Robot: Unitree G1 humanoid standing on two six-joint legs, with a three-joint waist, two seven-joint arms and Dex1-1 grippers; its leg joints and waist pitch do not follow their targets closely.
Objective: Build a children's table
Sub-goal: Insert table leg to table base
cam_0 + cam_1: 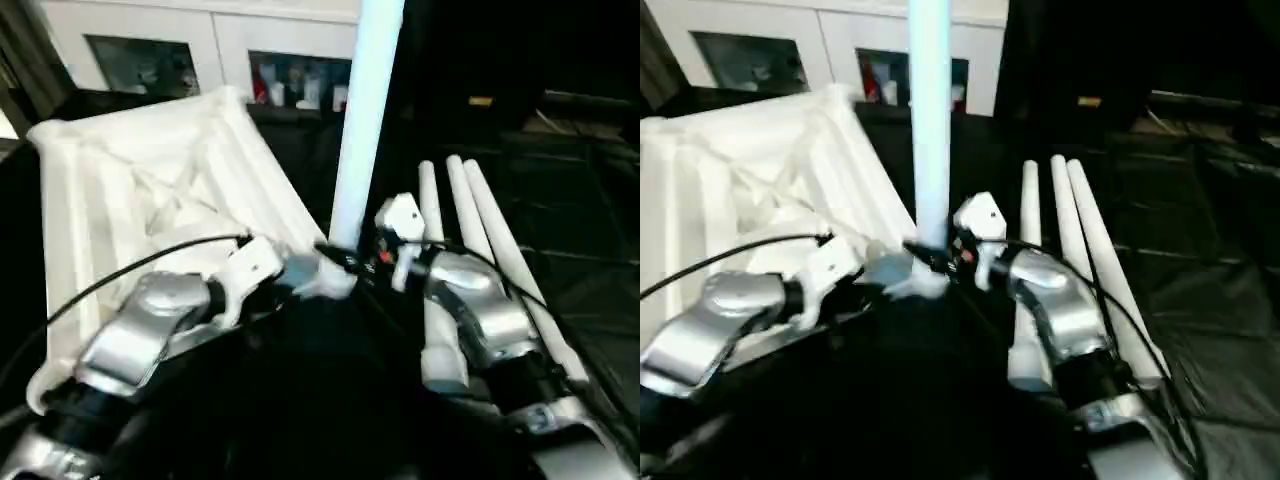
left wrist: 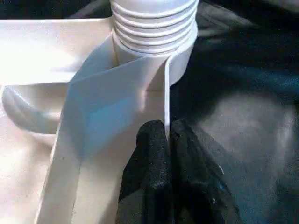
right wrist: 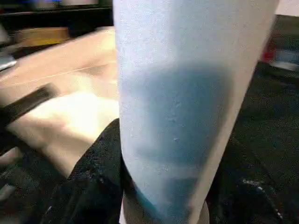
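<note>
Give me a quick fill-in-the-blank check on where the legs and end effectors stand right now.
1. The right end effector is closed around the upright ____.
2. The left end effector pinches a thin rib of the tabletop beside the threaded ____ of that leg.
3. The number of spare legs lying on the black cloth is ____.

Missing words: leg; end; three

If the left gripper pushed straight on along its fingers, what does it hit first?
Most likely the threaded end of the upright leg seated at the tabletop corner socket. The left gripper, shut on a thin tabletop rib, points right at it; depth is unclear.
</note>
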